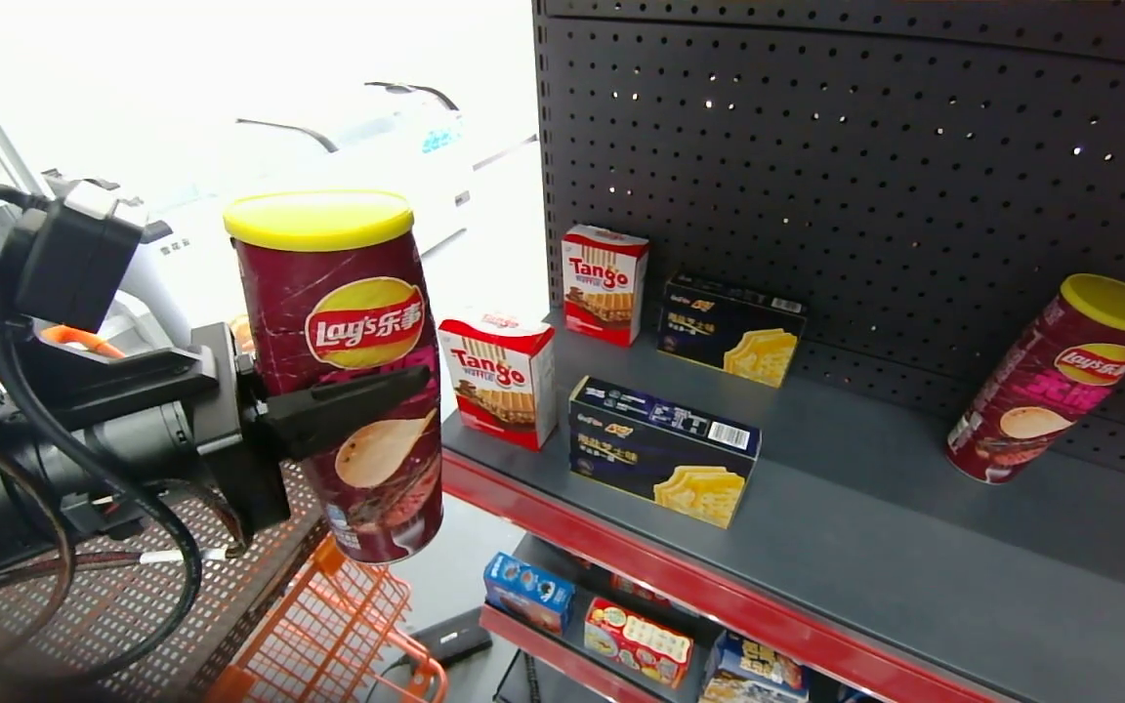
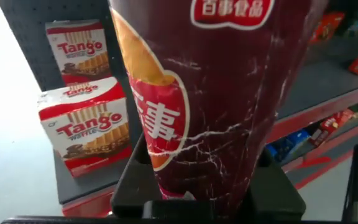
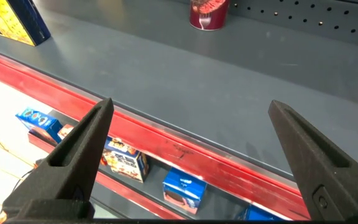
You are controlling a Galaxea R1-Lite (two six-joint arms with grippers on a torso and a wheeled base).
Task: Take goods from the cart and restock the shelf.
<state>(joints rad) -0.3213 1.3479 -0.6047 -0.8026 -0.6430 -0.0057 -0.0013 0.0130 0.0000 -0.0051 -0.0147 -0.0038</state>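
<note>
The dark grey metal shelf [image 1: 914, 547] with its red front lip stood before a black pegboard back [image 1: 816, 146]. At the far left, the orange wire cart [image 1: 328, 635] sat below the left hand [image 1: 367, 391]. That hand was clamped round an upright maroon crisp can with a yellow lid [image 1: 338, 322], held in the air just off the shelf's left end and not yet set down.

On the shelf stood a near red-and-white wafer box [image 1: 499, 376] and a far one [image 1: 604, 283]. Next came a near dark blue biscuit box [image 1: 665, 449] and a far one [image 1: 730, 327]. Further right, a second maroon can [image 1: 1051, 381] leaned against the pegboard. The right hand [image 3: 190, 106] hung spread and empty over the shelf's front lip.

Restocking looked partly done: one can was in transit with placement left, and the cart's contents were hidden.
</note>
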